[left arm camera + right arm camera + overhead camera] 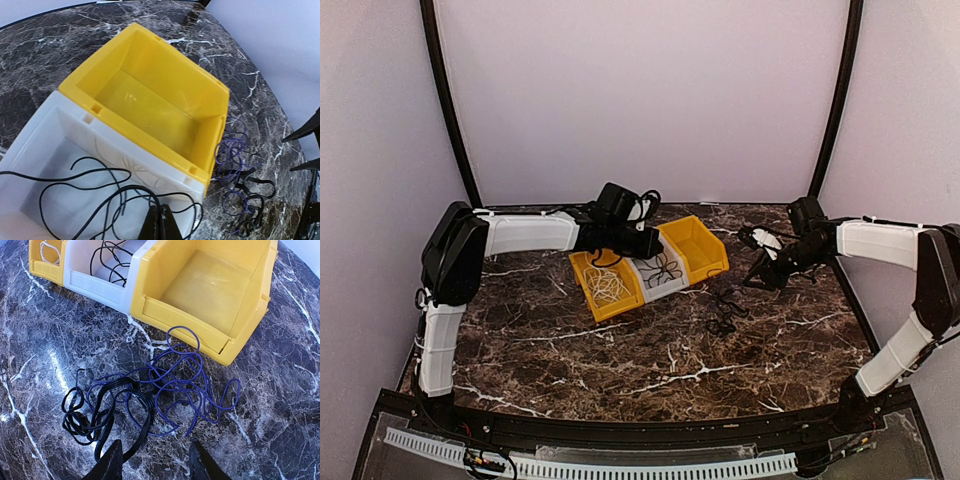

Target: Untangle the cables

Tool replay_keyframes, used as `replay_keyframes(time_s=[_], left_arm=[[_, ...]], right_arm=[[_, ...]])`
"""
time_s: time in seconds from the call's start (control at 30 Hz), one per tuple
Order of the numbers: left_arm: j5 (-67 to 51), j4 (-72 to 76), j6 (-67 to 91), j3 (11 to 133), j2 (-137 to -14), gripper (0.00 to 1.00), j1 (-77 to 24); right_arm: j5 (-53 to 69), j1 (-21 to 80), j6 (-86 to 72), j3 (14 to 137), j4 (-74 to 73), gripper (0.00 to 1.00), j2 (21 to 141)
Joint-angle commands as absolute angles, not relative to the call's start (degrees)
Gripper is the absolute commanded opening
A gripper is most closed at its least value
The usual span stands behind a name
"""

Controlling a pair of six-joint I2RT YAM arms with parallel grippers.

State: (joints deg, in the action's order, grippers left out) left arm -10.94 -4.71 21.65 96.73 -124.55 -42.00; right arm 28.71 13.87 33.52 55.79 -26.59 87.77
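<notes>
Thin, loopy purple cable (185, 385) knotted with a black cable (107, 410) on the dark marble bench (40, 330), just in front of a yellow bin (210, 285). Right claw (156, 465) close above that tangle, fingers partly open, gripping nothing. Second black cord (100, 195) in loose coils inside the white bin (45, 130), beneath the left claw (160, 225). Fingertips there pressed together; impossible to tell whether pinching that cord. White cable (607, 288) bunched in the other yellow bin (585, 275).
</notes>
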Motion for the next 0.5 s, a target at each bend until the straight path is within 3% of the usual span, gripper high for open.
replay_keyframes(time_s=[0.0,0.47], left_arm=[[-20.5,-0.2,22.7,99.4,-123.1,0.00,-42.3],[-17.1,-2.5,20.7,95.9,-119.9,0.00,-42.3]], right_arm=[[29.6,13.8,33.3,55.2,-26.1,0.42,88.2],[30.0,13.8,33.6,55.0,-26.2,0.42,88.7]])
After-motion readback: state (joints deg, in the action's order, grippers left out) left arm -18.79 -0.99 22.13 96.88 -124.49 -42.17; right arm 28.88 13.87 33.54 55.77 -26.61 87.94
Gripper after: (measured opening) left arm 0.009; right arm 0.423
